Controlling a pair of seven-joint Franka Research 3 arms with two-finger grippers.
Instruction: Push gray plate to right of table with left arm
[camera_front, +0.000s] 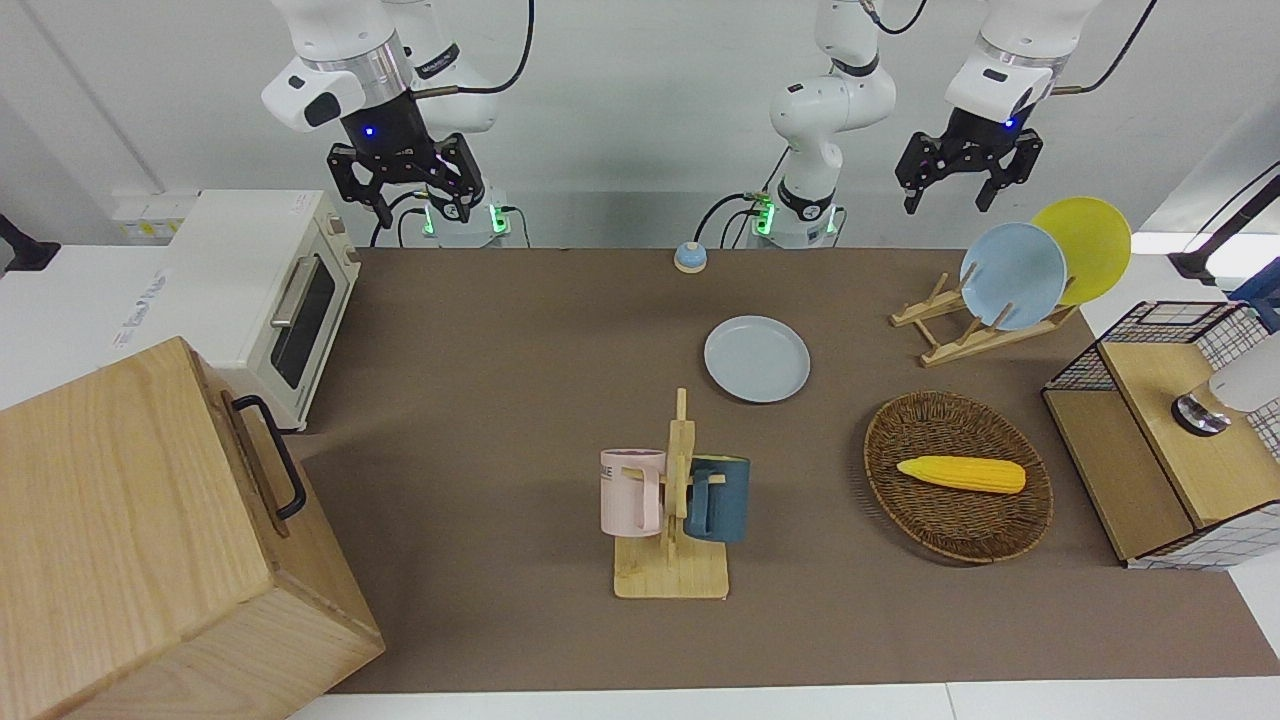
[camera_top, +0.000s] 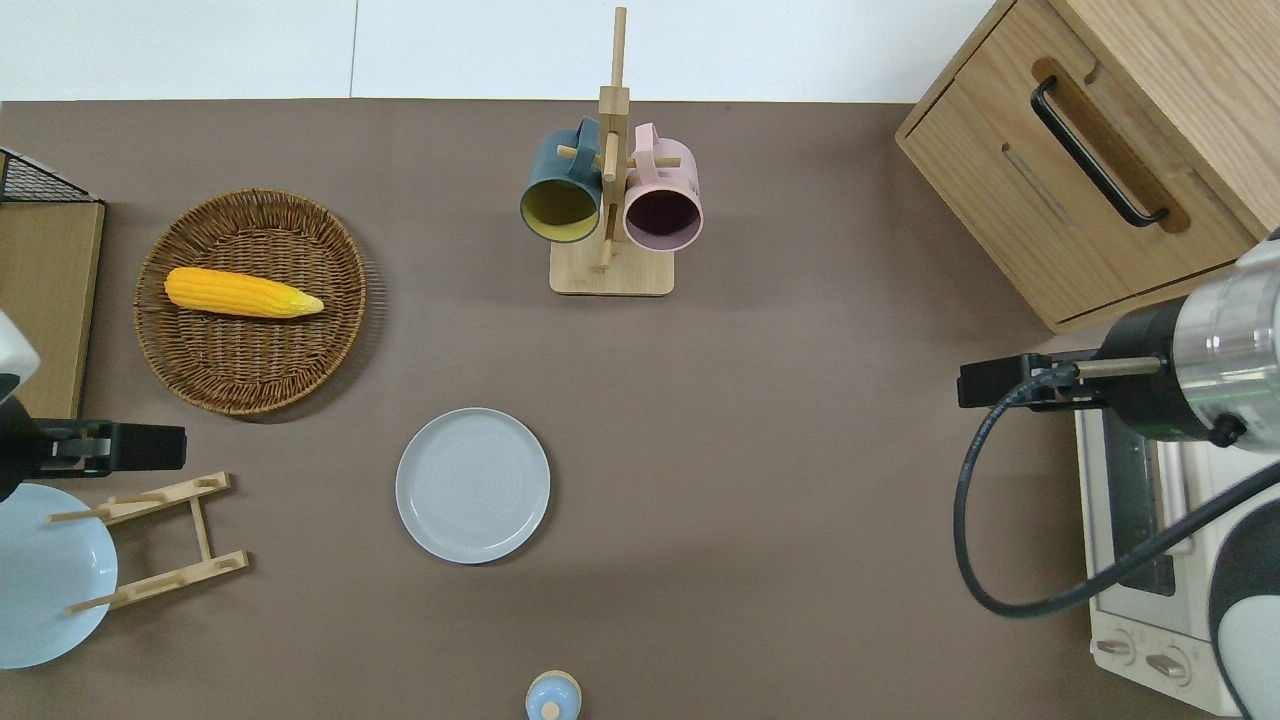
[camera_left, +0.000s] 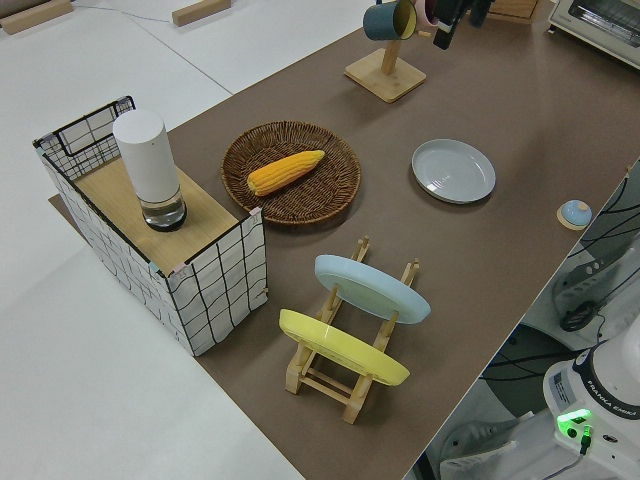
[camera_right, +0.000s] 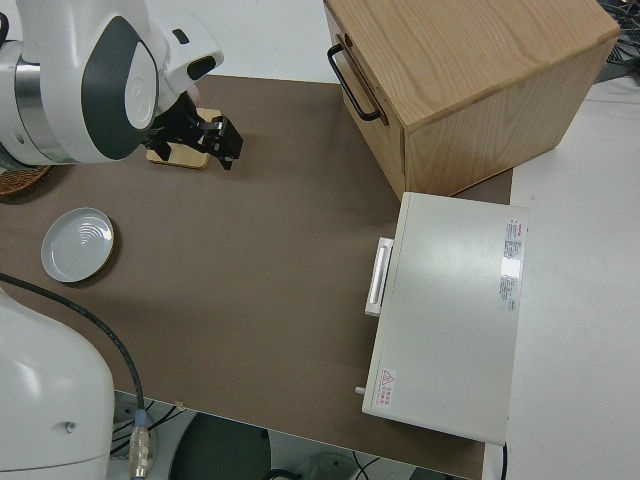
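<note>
Probably hard, smooth and light, so easy to slide but easy to chip; best to nudge the gray plate (camera_front: 757, 358) at its low rim on the side toward the left arm's end of the table (camera_front: 500, 400), not lift it. Lies flat near the middle, nearer to the robots than the mug rack (camera_front: 672, 500). Up high over the wooden plate rack (camera_front: 960, 330), well apart from the plate, left gripper (camera_front: 955, 185) with fingers spread wide; right arm (camera_front: 340, 90) parked.

White rounded arms, black end effectors, black cables, blue LEDs.
</note>
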